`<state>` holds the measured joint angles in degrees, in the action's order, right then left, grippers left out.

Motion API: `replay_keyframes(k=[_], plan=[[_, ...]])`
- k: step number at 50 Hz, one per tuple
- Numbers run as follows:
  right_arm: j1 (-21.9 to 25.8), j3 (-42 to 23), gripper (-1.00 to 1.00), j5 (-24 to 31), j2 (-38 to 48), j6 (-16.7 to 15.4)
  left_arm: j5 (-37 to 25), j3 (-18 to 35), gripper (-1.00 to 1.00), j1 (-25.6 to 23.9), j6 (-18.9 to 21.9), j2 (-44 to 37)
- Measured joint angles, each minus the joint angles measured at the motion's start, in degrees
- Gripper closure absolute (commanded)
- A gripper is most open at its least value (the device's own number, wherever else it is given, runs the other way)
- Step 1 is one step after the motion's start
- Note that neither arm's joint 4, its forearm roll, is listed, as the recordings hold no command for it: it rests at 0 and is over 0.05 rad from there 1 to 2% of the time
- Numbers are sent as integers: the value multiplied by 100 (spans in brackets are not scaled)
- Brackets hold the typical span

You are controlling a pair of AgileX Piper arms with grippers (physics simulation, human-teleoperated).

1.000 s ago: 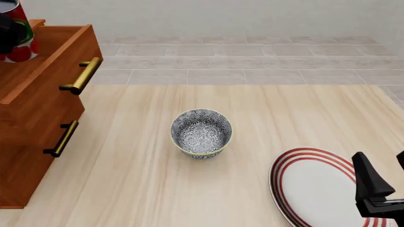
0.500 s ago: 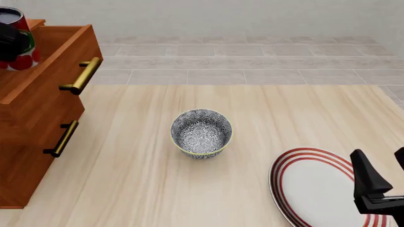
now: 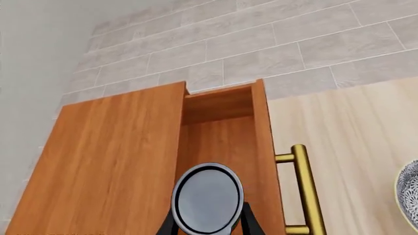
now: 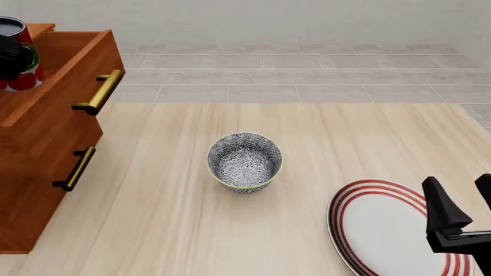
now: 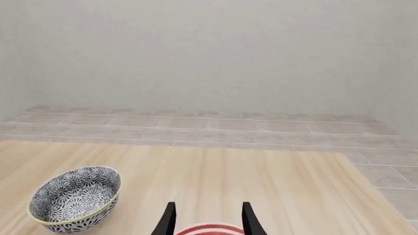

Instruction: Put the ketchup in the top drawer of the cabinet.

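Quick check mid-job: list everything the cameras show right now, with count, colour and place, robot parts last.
Small cylindrical ketchup can: one, red and green label, dark glossy top; held above the open top drawer, far left.
Reddish-brown wooden cabinet: one; left edge of the table.
Top drawer: one, reddish-brown, pulled open, brass bar handle.
Lower drawer's brass handle: one, drawer closed.
Patterned blue-white bowl: one; table centre.
White plate with red rings: one; front right.
Left pincer: black, shut on the can.
Right pincer: black, open, over the plate.

Patterned bowl mid-table; red-ringed plate well apart, front right.
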<state>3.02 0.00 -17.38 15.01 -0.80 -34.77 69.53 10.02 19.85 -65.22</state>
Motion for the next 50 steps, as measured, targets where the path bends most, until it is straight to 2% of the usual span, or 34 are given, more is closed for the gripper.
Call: replay_keyframes(k=[35,50], plan=[[18,0,-100,-896,938,-21,84,-243,100,-3,-162,-53],[24,0,-100,-1092,1145,-23,115,-332,100,24,-143,-129]])
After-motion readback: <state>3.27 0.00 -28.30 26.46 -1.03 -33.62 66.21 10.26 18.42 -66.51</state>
